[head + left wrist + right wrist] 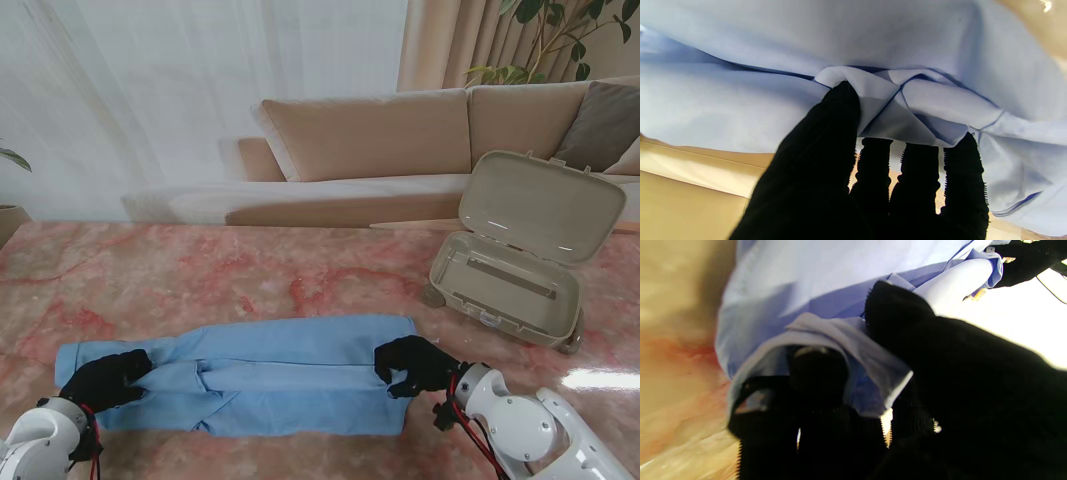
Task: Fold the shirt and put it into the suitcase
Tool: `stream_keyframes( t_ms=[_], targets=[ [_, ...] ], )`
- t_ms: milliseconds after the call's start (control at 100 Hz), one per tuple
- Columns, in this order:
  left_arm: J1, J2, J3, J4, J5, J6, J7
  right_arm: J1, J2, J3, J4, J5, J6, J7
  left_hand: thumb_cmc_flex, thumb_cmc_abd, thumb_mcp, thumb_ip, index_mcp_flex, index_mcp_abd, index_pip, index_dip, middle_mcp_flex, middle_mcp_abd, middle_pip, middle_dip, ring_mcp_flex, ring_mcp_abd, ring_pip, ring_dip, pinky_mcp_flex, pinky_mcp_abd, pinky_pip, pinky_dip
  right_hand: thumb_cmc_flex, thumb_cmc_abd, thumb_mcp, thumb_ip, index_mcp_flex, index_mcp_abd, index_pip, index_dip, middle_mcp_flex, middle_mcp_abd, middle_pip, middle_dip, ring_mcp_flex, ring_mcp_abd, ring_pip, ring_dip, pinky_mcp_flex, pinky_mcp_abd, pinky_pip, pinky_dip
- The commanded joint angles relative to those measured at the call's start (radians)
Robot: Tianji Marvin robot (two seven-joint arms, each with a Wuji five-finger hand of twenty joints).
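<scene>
A light blue shirt (250, 375) lies in a long folded band across the table's near side. My left hand (105, 380), in a black glove, pinches the shirt's left end; in the left wrist view its thumb and fingers (840, 133) close on a fold of the shirt (893, 103). My right hand (415, 365) grips the shirt's right end, and the right wrist view shows the shirt's cloth (857, 363) clamped between thumb and fingers (907, 316). The beige suitcase (515, 270) stands open at the far right.
The pink marble table (200, 280) stretches beyond the shirt. A beige sofa (400, 150) and white curtains stand behind the table. The suitcase's lid (540, 205) is tilted back, away from me.
</scene>
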Motion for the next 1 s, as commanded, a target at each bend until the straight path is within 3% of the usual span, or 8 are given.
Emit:
stream_keyframes(
  t_ms=[0, 140, 340, 770, 780, 790, 810, 990],
  targets=[
    [0.021, 0.002, -0.006, -0.006, -0.007, 0.006, -0.011, -0.011, 0.011, 0.007, 0.0, -0.001, -0.004, 0.022, 0.073, 0.024, -0.015, 0.007, 0.025, -0.004, -0.017, -0.034, -0.007, 0.003, -0.034, -0.019, -0.039, 0.038, -0.037, -0.031, -0.023, 0.033, -0.012, -0.018, -0.032, 0.001, -0.006, -0.013, -0.029, -0.029, -0.009, -0.038, -0.011, -0.001, -0.025, -0.004, 0.015, 0.028, -0.074, -0.035, -0.039, 0.021, -0.02, -0.015],
    [0.038, 0.0, -0.023, -0.029, -0.041, 0.013, -0.026, -0.019, 0.021, 0.026, -0.012, -0.007, -0.011, 0.063, 0.065, 0.042, -0.044, 0.014, 0.05, 0.016, -0.109, -0.139, -0.003, 0.027, -0.121, -0.094, -0.075, 0.04, -0.086, -0.079, -0.054, 0.039, -0.047, -0.042, -0.058, 0.025, -0.028, -0.013, -0.044, 0.004, -0.055, -0.137, -0.031, 0.002, -0.103, -0.044, -0.043, 0.044, -0.214, -0.072, -0.125, 0.059, -0.134, -0.029],
    [0.059, -0.003, -0.05, -0.059, -0.071, 0.016, -0.034, -0.038, 0.028, 0.065, -0.043, -0.013, -0.005, 0.1, 0.029, 0.081, -0.061, 0.029, 0.08, 0.051, -0.292, -0.237, -0.078, 0.051, -0.052, -0.252, -0.105, 0.042, -0.135, -0.141, -0.08, 0.044, -0.078, -0.067, -0.138, 0.091, -0.107, -0.022, -0.051, 0.051, -0.126, -0.201, -0.065, 0.009, -0.173, -0.112, -0.107, 0.068, -0.35, -0.112, -0.206, 0.092, -0.238, -0.045],
    [0.107, -0.015, -0.123, -0.172, -0.153, 0.011, -0.036, -0.104, 0.002, 0.168, -0.172, -0.104, 0.033, -0.02, -0.01, 0.131, -0.116, 0.039, 0.082, 0.068, -0.419, -0.228, -0.15, 0.071, -0.01, -0.433, -0.137, 0.048, -0.188, -0.193, -0.111, 0.053, -0.121, -0.09, -0.271, 0.213, -0.225, -0.002, -0.048, 0.115, -0.285, -0.173, -0.131, 0.011, -0.247, -0.238, -0.22, 0.08, -0.537, -0.151, -0.252, 0.087, -0.384, -0.049],
    [0.108, -0.016, -0.124, -0.174, -0.155, 0.011, -0.035, -0.104, 0.0, 0.167, -0.174, -0.107, 0.036, -0.029, -0.01, 0.132, -0.117, 0.04, 0.082, 0.067, -0.42, -0.228, -0.149, 0.071, -0.01, -0.434, -0.138, 0.049, -0.189, -0.193, -0.111, 0.054, -0.122, -0.09, -0.272, 0.217, -0.227, -0.001, -0.048, 0.116, -0.287, -0.173, -0.132, 0.012, -0.248, -0.239, -0.221, 0.081, -0.539, -0.151, -0.234, 0.077, -0.376, -0.046],
    [0.108, -0.016, -0.125, -0.176, -0.156, 0.011, -0.034, -0.104, -0.002, 0.167, -0.175, -0.109, 0.039, -0.037, -0.01, 0.132, -0.118, 0.039, 0.082, 0.067, -0.42, -0.227, -0.149, 0.071, -0.01, -0.435, -0.137, 0.049, -0.189, -0.194, -0.111, 0.054, -0.122, -0.09, -0.272, 0.222, -0.229, 0.001, -0.048, 0.116, -0.289, -0.171, -0.132, 0.013, -0.25, -0.241, -0.222, 0.082, -0.541, -0.151, -0.12, -0.011, -0.297, -0.022],
    [0.109, -0.017, -0.127, -0.181, -0.16, 0.011, -0.031, -0.104, -0.006, 0.166, -0.179, -0.116, 0.047, -0.055, -0.01, 0.133, -0.12, 0.039, 0.085, 0.071, -0.42, -0.227, -0.148, 0.071, -0.01, -0.436, -0.135, 0.05, -0.188, -0.194, -0.111, 0.055, -0.122, -0.09, -0.273, 0.234, -0.23, 0.006, -0.05, 0.119, -0.292, -0.171, -0.133, 0.016, -0.252, -0.244, -0.225, 0.083, -0.545, -0.15, 0.029, -0.087, -0.283, -0.034],
    [0.078, -0.019, -0.104, -0.179, -0.206, 0.021, -0.025, -0.063, -0.034, 0.102, -0.167, -0.143, 0.113, -0.195, 0.001, 0.141, -0.14, 0.041, 0.091, 0.068, -0.429, -0.228, -0.14, 0.073, -0.009, -0.444, -0.132, 0.053, -0.187, -0.193, -0.11, 0.055, -0.122, -0.09, -0.254, 0.31, -0.235, 0.014, -0.081, 0.142, -0.314, -0.198, -0.162, 0.031, -0.283, -0.271, -0.259, 0.094, -0.593, -0.169, 0.123, -0.12, -0.398, 0.045]
  ],
)
